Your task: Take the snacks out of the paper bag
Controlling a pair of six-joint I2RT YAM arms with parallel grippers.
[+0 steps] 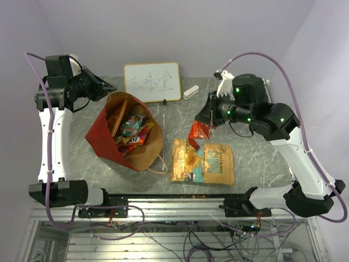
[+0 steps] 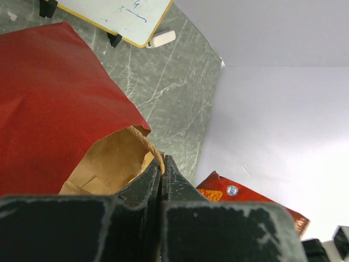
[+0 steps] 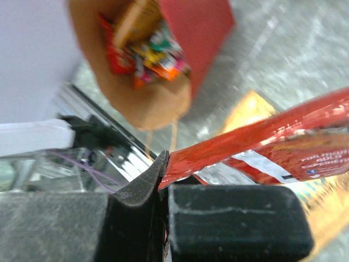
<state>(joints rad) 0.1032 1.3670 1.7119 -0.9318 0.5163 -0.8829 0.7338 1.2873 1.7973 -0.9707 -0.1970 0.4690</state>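
Note:
The red paper bag [image 1: 98,136] lies tilted at the left, its brown mouth open upward, and also shows in the left wrist view [image 2: 49,98] and the right wrist view [image 3: 204,22]. Several small snack packets [image 1: 131,131] sit inside it [image 3: 147,54]. My left gripper [image 1: 110,94] is shut on the bag's tan handle [image 2: 154,155] at the far rim [image 2: 162,164]. My right gripper [image 1: 204,119] is shut on a red packet [image 1: 199,131] and holds it above the table [image 3: 166,164]; the packet [image 3: 262,136] hangs down. The large orange-and-teal chip bag [image 1: 203,161] lies flat just below.
A small whiteboard [image 1: 152,82] stands at the back of the table, with a white eraser [image 1: 190,91] to its right; both show in the left wrist view, the whiteboard [image 2: 120,16] and the eraser [image 2: 162,39]. A metal rail [image 1: 163,199] runs along the front edge.

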